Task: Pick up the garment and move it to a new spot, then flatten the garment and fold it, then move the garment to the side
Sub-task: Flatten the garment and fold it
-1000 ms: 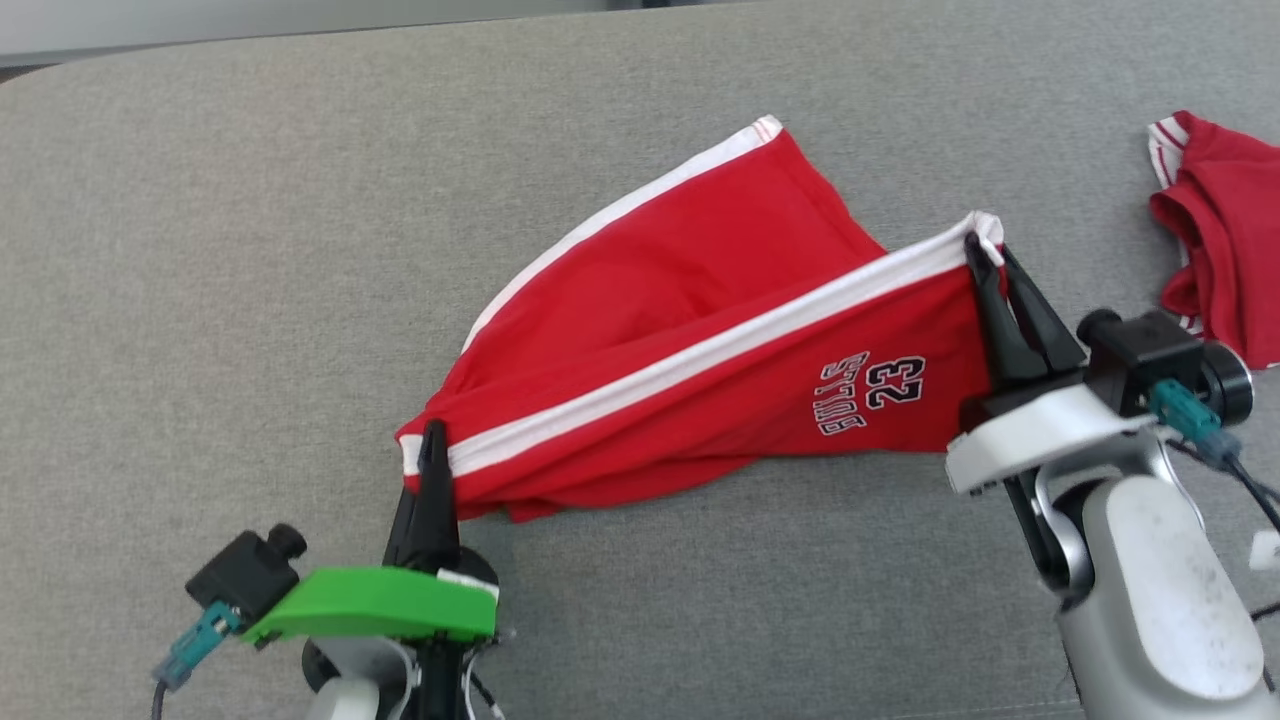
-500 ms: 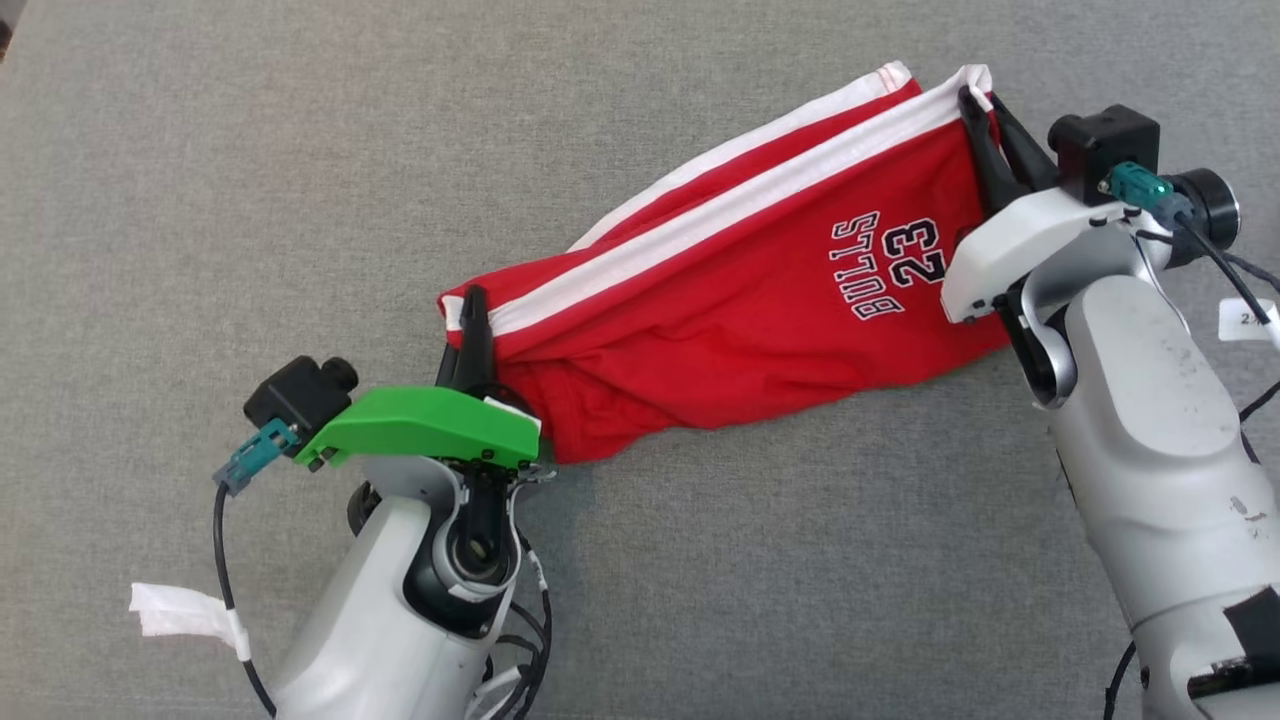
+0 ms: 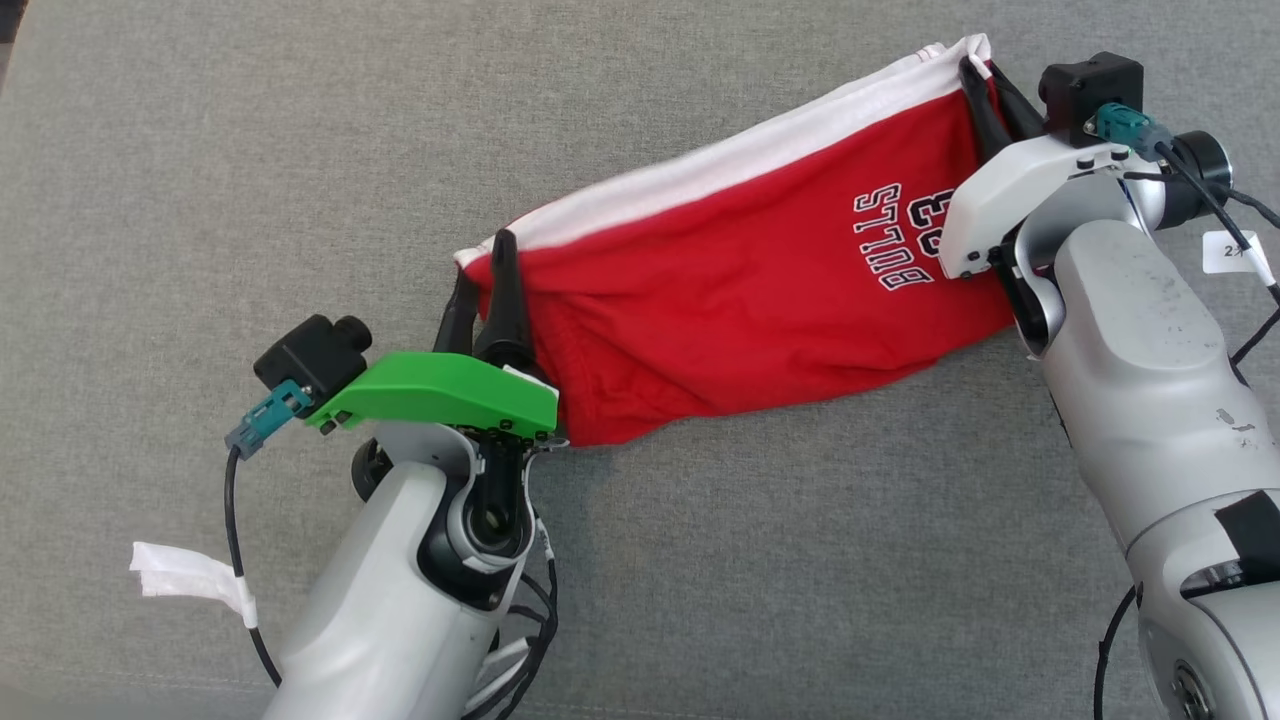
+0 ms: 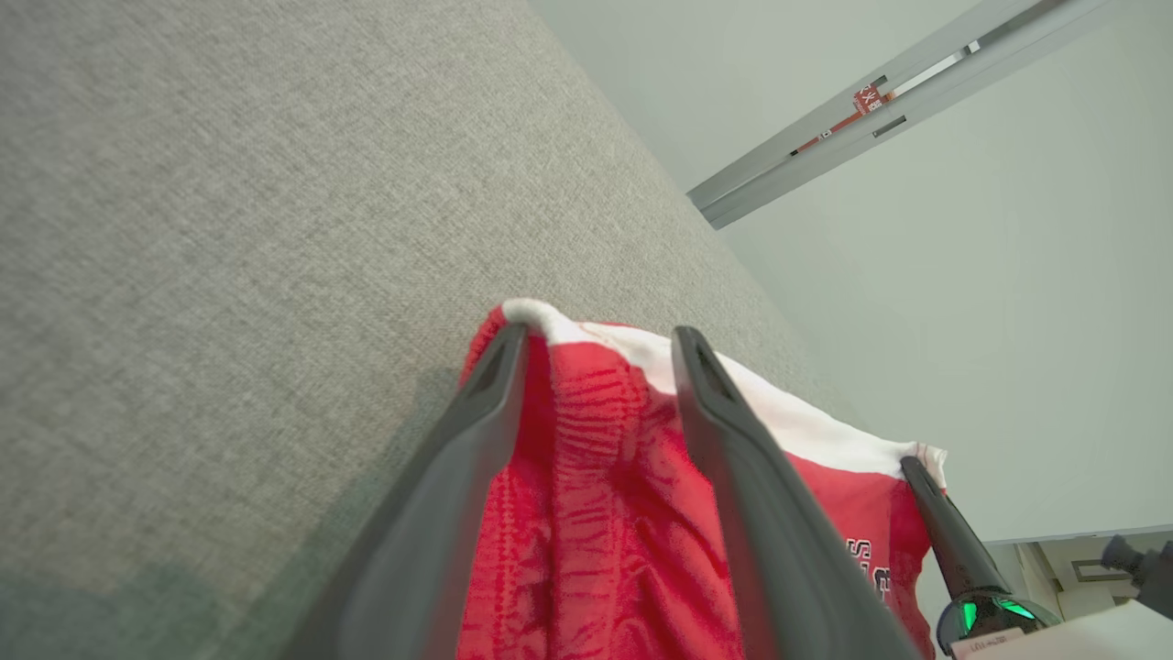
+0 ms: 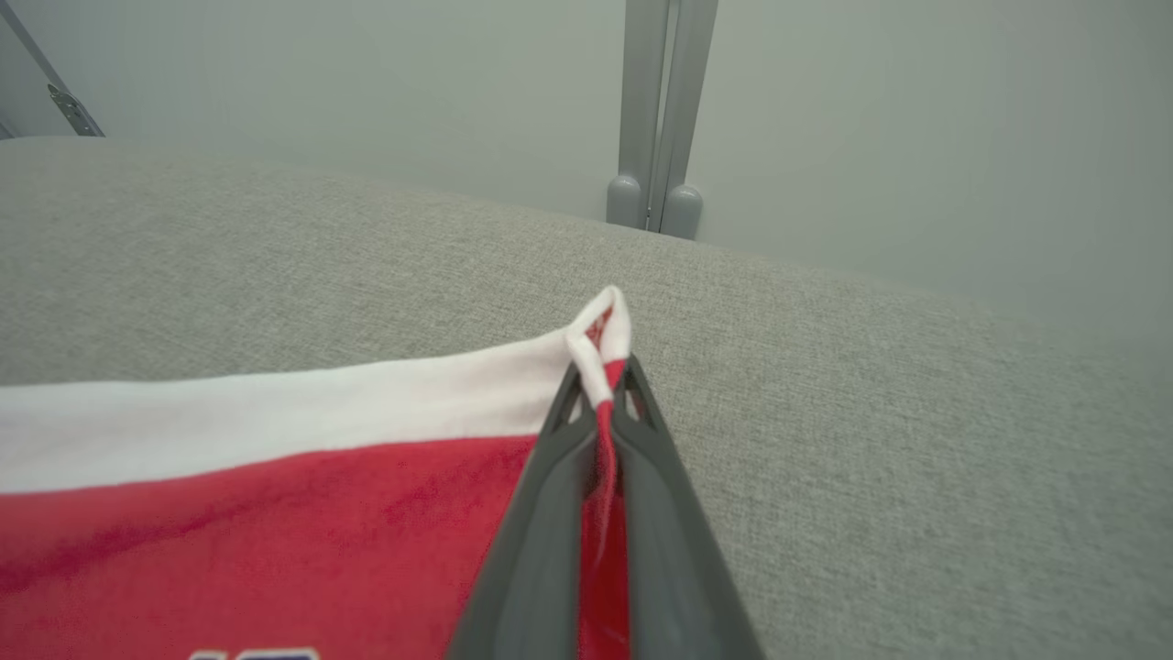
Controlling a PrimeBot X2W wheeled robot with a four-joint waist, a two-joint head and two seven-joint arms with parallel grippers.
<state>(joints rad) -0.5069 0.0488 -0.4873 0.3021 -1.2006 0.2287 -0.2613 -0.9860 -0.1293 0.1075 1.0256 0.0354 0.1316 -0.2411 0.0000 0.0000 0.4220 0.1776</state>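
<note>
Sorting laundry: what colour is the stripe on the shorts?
White stripe on red shorts; best in head view.

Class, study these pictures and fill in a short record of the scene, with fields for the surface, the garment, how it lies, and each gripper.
Surface: grey woven fabric surface
Garment: red jersey shorts with a white side stripe and dark lettering
Lie: spread across the surface between the two grippers
Left gripper: jaws apart, the gathered red end lying loose between the fingers
Right gripper: shut on the white-striped corner of the shorts
</note>
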